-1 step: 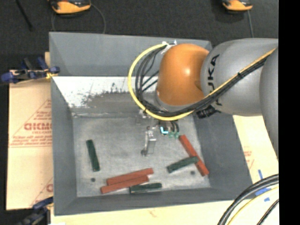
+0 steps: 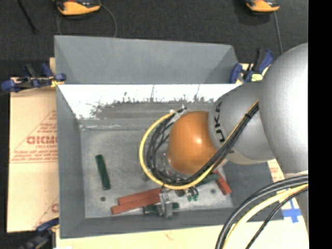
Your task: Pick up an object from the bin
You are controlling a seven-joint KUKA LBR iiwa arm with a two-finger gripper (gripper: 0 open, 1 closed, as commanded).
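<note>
My gripper point(image 2: 166, 206) is low at the bin's front edge, under the orange cover. It sits just right of two flat red-brown strips point(image 2: 137, 199) that lie side by side on the floor. A small dark green piece point(image 2: 154, 209) lies against the gripper's left side, and I cannot tell whether it is held. Another small green bit point(image 2: 193, 194) lies just right of the gripper.
A dark green bar point(image 2: 102, 171) lies alone at the bin's left. A red strip point(image 2: 223, 184) pokes out from under the arm at the front right. The arm and its cables cover the bin's middle and right.
</note>
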